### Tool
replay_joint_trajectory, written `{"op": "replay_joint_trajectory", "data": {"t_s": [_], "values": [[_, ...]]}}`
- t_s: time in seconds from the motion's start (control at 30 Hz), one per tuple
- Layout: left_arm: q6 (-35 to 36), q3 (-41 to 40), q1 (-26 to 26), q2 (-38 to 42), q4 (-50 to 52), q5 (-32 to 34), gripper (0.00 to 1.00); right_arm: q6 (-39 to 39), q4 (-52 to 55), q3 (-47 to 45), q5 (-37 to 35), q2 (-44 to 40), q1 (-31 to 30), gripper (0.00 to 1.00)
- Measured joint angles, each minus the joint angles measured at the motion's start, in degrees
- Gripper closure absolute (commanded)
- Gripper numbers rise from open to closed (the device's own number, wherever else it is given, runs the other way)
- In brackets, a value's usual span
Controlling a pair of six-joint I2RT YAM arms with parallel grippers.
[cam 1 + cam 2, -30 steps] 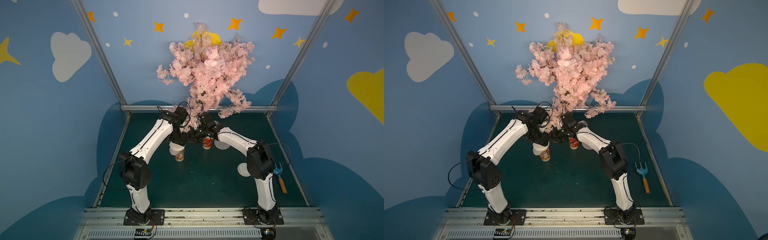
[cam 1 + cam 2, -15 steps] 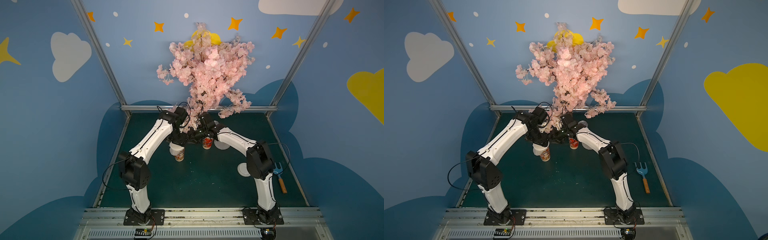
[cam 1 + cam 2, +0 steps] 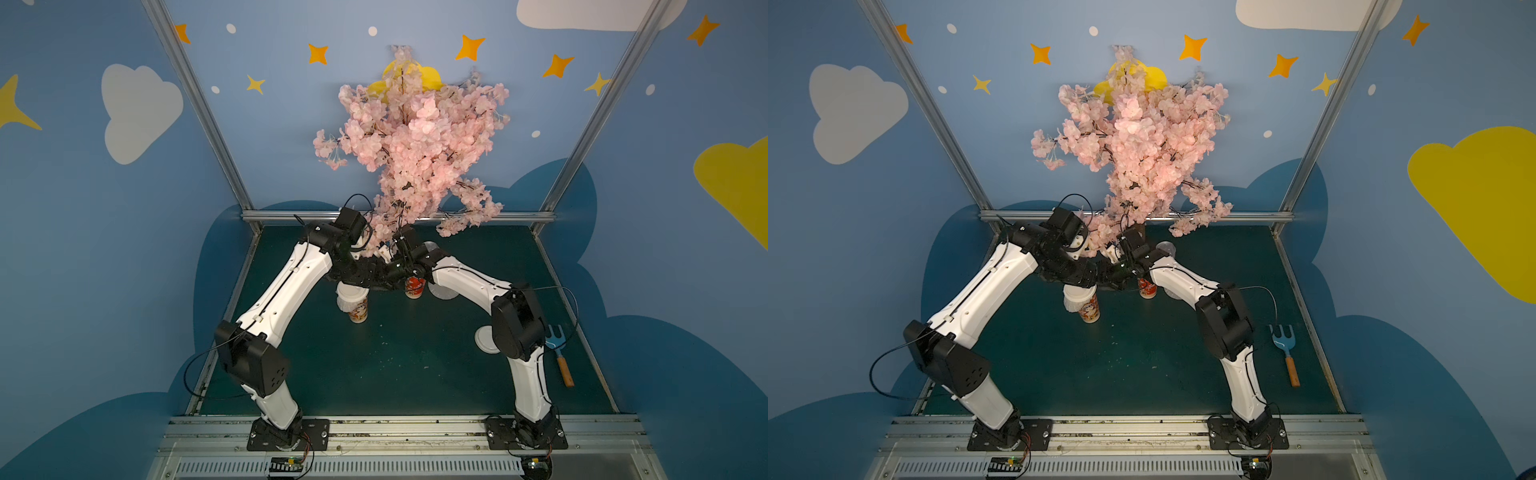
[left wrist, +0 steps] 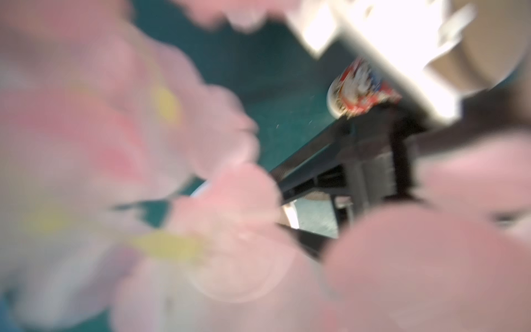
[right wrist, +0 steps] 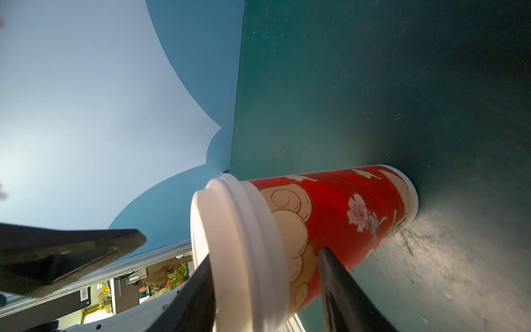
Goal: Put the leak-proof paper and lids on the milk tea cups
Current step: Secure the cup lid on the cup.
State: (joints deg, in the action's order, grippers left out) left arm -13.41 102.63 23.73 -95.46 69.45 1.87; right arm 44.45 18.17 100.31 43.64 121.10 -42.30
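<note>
1. Nearest, a pale disc (image 3: 483,337) lies loose by the right elbow (image 3: 517,328); paper or lid, unclear.
2. The near milk tea cup (image 3: 358,311) looks done: leak-proof paper (image 3: 343,306) skirts out under its cap (image 3: 352,293).
3. The far cup's top is hidden under the right arm; the right gripper (image 5: 265,254) is at the near cup's lid, jaws apart; the left gripper's (image 3: 374,272) jaws I cannot tell.
4. Cups unmoved since a second ago; left elbow (image 3: 249,357) slightly lower.
</note>
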Motion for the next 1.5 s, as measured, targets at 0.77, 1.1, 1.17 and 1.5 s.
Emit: {"op": "replay_joint_trajectory", "data": {"t_s": [0.77, 1.1, 1.17, 1.5], "values": [[-5.07, -12.57, -8.87, 6.19, -12.76, -7.04, 0.24, 1.88, -5.64, -5.14, 1.46, -2.10, -0.20, 0.45], [-6.49, -16.50, -12.13, 10.10, -14.73, -9.29, 0.28, 3.76, -7.02, -6.97, 2.47, -2.54, 0.57, 0.45], [-6.62, -18.51, -12.50, 9.94, -15.10, -10.03, 0.31, 3.80, -7.04, -6.97, 2.45, -2.54, 0.59, 0.45], [-7.69, -23.45, -13.77, 9.57, -16.28, -12.13, 0.39, 4.17, -7.04, -6.97, 2.45, -2.54, 0.59, 0.44]]}}
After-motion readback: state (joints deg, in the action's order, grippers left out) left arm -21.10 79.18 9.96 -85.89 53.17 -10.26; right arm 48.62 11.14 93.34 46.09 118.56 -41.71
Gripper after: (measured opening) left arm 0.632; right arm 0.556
